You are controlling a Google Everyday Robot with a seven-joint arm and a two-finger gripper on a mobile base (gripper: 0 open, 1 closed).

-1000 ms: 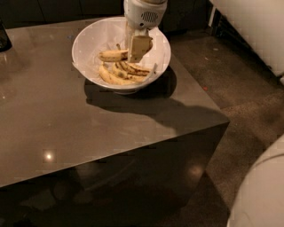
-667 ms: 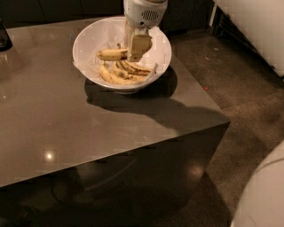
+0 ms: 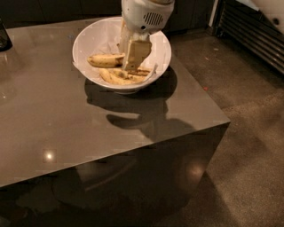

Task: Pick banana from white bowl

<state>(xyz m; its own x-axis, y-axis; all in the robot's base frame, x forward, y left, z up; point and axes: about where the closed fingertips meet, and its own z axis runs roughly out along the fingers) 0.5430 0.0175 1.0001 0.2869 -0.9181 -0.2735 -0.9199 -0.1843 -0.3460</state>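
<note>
The white bowl (image 3: 93, 37) with crumpled white paper lining stands at the back of the grey table (image 3: 66, 124). Bananas lie in it: one (image 3: 105, 60) along the front and a dark-streaked one (image 3: 141, 72) at the right. My gripper (image 3: 131, 66) reaches down from above over the middle of the bowl, its tip holding a banana above the others. Its white wrist housing (image 3: 144, 13) hides the bowl's far rim.
A dark object (image 3: 4, 37) stands at the table's far left edge. The table's right edge drops to a brown floor (image 3: 248, 133). A dark slatted grille (image 3: 253, 31) runs along the back right.
The gripper has risen a little and moved toward the front, carrying a banana. The large white arm parts at the right side of the view have moved out of sight.
</note>
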